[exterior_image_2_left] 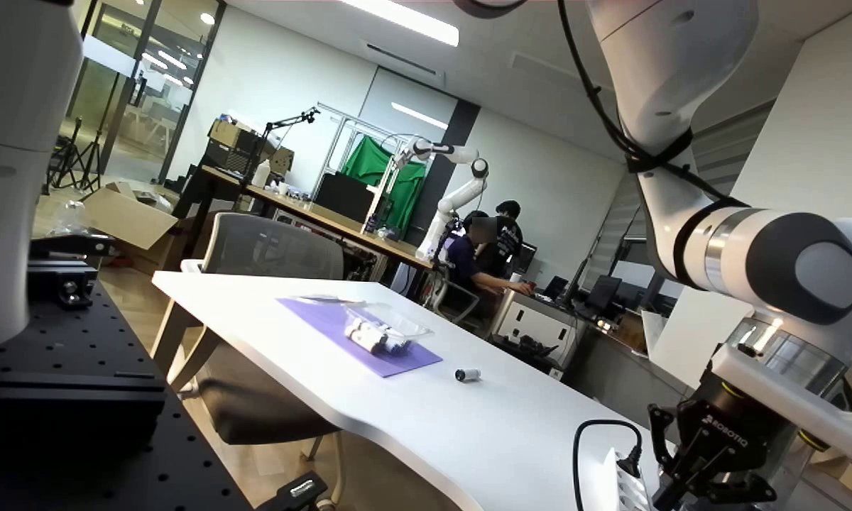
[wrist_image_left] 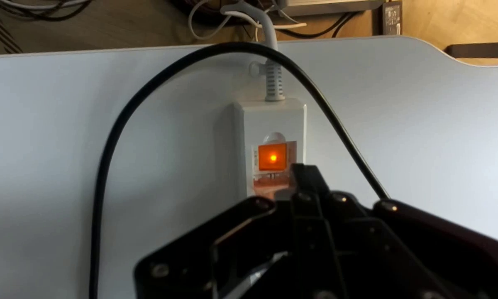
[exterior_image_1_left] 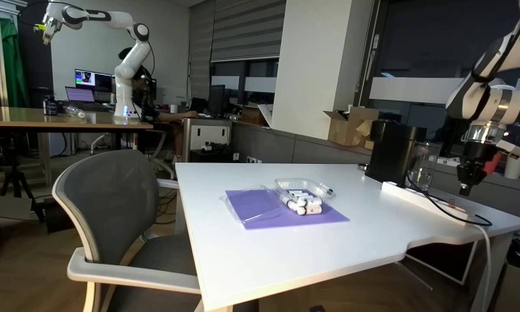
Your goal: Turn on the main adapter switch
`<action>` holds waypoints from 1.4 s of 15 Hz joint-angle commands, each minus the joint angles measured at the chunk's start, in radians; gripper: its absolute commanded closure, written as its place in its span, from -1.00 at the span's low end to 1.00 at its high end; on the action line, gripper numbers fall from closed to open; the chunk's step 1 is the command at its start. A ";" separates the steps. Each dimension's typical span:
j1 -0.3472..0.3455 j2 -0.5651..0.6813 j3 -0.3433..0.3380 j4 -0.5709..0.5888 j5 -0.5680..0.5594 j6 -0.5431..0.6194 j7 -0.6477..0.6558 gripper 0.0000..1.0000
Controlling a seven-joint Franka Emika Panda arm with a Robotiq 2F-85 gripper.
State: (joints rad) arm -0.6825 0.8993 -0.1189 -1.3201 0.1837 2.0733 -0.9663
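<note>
Your claw (wrist_image_left: 309,172) has its fingers together, nothing pinched between them that I can see, and in an exterior view the tips look to be hanging above the power strip (exterior_image_1_left: 422,203). The switch (wrist_image_left: 272,157) is on top of that strip, near the end where the grey cord (wrist_image_left: 270,37) comes out, and it's glowing orange. I'd not call it done yet; probably just go down and press the switch. Materials-wise: the strip's a long boxy bar of smooth white plastic, the switch a squarish see-through button, the black cable (wrist_image_left: 101,178) a rubbery-looking loop, the table (wrist_image_left: 170,145) plain white.
</note>
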 commanded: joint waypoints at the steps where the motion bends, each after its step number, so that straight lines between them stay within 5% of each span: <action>1: -0.029 0.077 0.022 0.122 -0.021 -0.071 0.003 1.00; 21: -0.038 0.182 0.029 0.208 -0.015 -0.088 -0.076 1.00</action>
State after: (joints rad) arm -0.7166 1.0608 -0.0957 -1.1475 0.1704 1.9877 -1.0265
